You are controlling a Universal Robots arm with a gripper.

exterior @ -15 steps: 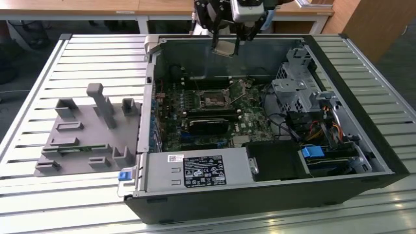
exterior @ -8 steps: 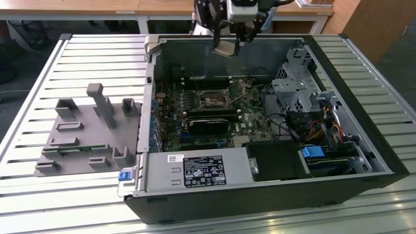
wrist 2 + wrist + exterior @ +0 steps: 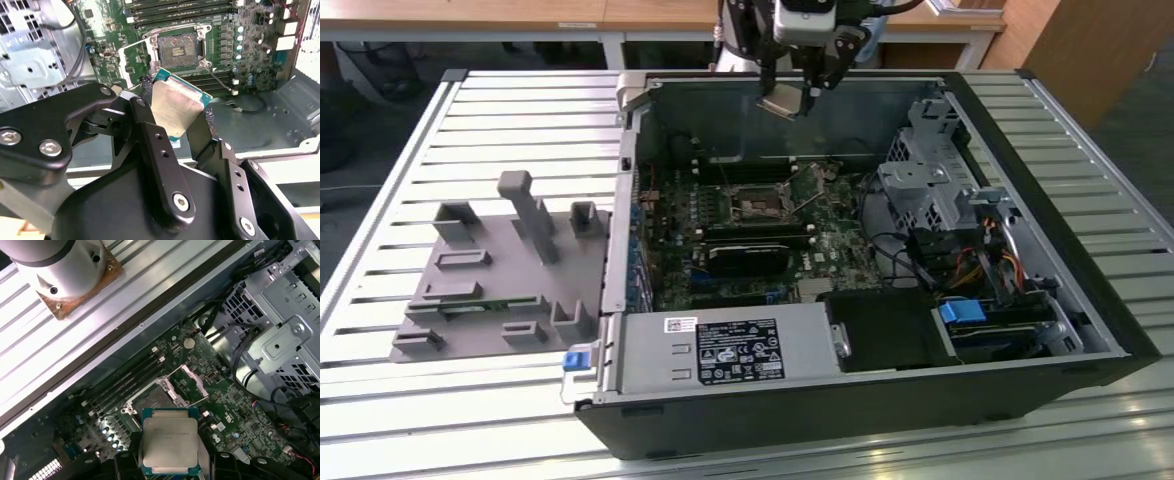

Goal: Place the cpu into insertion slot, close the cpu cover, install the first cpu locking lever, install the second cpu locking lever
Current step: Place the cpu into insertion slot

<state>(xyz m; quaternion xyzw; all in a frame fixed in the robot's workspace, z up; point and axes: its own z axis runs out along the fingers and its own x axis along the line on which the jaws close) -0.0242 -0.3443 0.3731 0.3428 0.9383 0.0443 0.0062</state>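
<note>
I've got gripper [image 3: 178, 100] pinching cpu [image 3: 170, 442] by its edges, underside free; insertion slot [image 3: 179, 49] below it, cpu cover [image 3: 136, 61] open for access.

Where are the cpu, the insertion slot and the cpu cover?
the cpu [image 3: 177, 107]: second wrist view, on its silver metal top.
the insertion slot [image 3: 178, 50]: second wrist view, on its dark centre.
the cpu cover [image 3: 195, 378]: first wrist view, on the raised frame's bright edge.

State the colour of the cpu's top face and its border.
The cpu has a pale silver-grey top and a teal-green border, clearest in the first wrist view.
</note>
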